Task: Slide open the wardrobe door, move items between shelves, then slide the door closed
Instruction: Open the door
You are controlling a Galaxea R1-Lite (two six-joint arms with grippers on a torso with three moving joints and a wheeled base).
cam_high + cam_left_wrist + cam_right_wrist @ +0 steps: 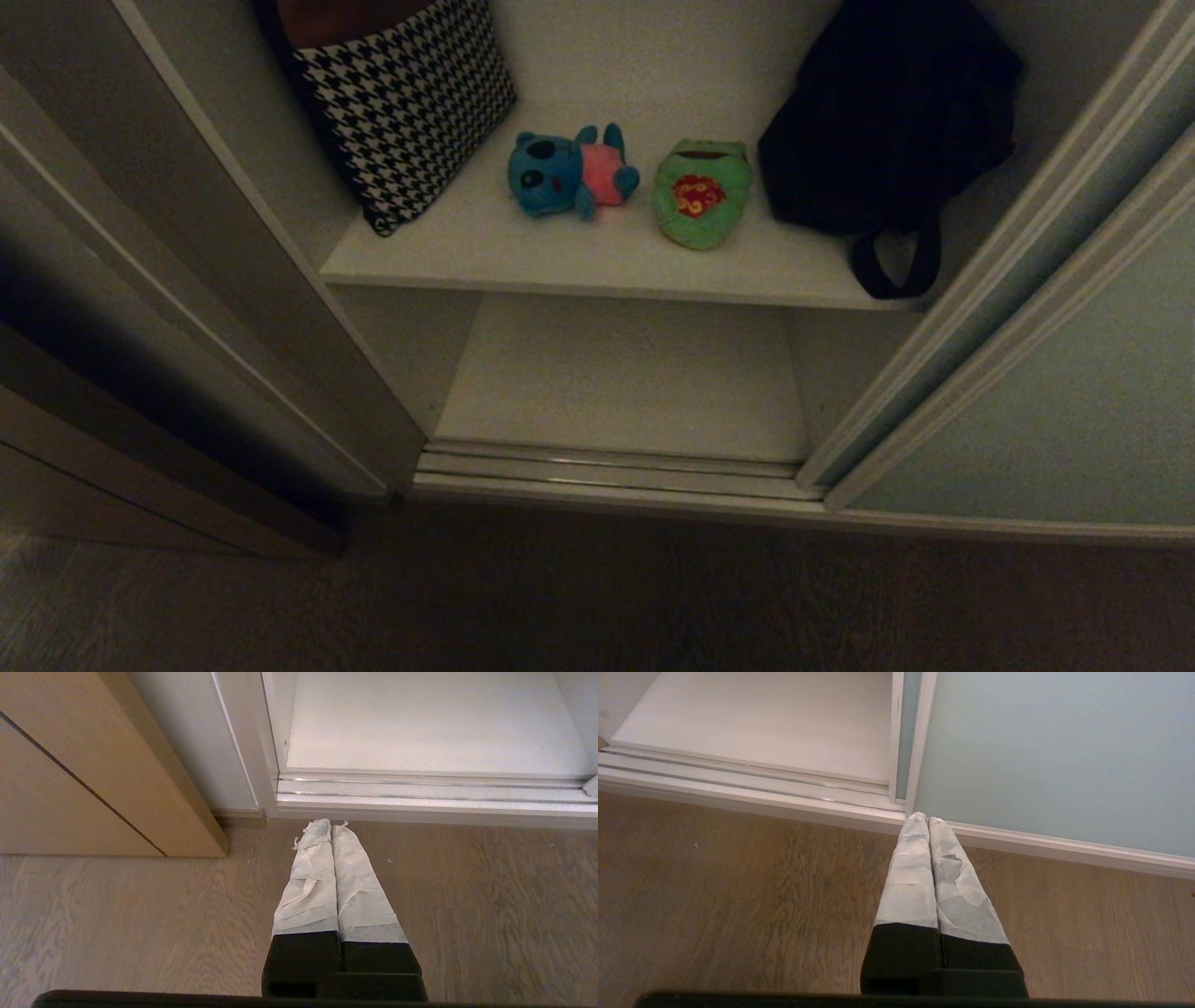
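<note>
sliding wardrobe door (1055, 751) open, left claw (331, 826) and right claw (924, 819) pressed together, angled toward floor (117, 924)

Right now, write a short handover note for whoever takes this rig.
Left gripper: shut, empty, low over the floor by the wardrobe rail.
Right gripper: shut, empty, by the door's bottom corner.
Sliding door: open, pushed to the right.
Blue toy and green toy: side by side on the upper shelf, between a checked bag and a black bag.
Lower shelf: bare.
Left: move the toys, close the door.
</note>
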